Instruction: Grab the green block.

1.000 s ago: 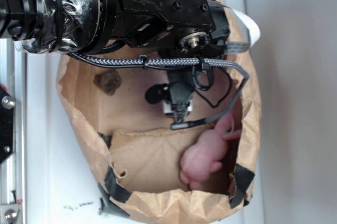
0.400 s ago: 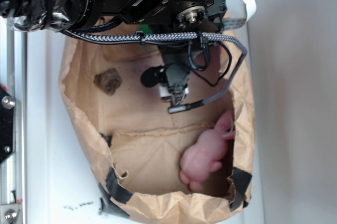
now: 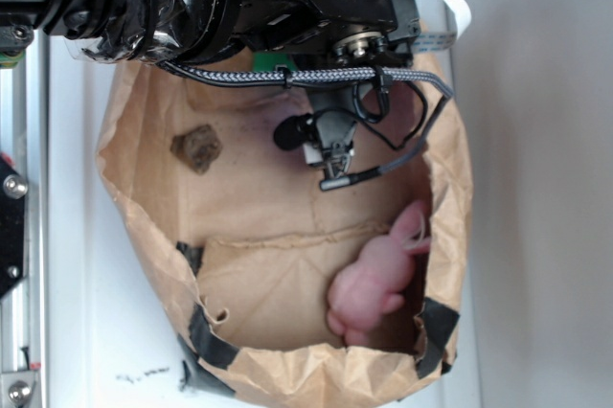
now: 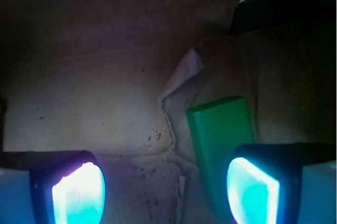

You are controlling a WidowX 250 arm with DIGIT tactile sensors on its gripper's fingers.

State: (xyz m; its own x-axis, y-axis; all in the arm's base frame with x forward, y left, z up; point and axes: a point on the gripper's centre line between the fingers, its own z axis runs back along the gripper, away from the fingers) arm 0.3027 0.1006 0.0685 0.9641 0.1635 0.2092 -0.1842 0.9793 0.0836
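The green block (image 4: 221, 134) lies flat on the brown paper floor of the bag. In the wrist view it runs from the middle right down to my right fingertip (image 4: 253, 192), which covers its near end. My gripper (image 4: 166, 195) is open, with only bare paper in most of the gap and the block at its right side. In the exterior view the gripper (image 3: 330, 161) hangs inside the paper bag (image 3: 144, 207) near its upper end. There only a sliver of the green block (image 3: 265, 61) shows under the arm.
A small brown rock-like lump (image 3: 196, 148) lies at the bag's left side. A pink plush bunny (image 3: 374, 283) lies in the bag's lower right corner. The crumpled bag walls stand all round the gripper. A metal rail (image 3: 19, 236) runs along the left.
The arm and gripper have moved toward the top of the exterior view, away from the bunny and toward the bag's upper end. The bag's rim has shifted slightly.
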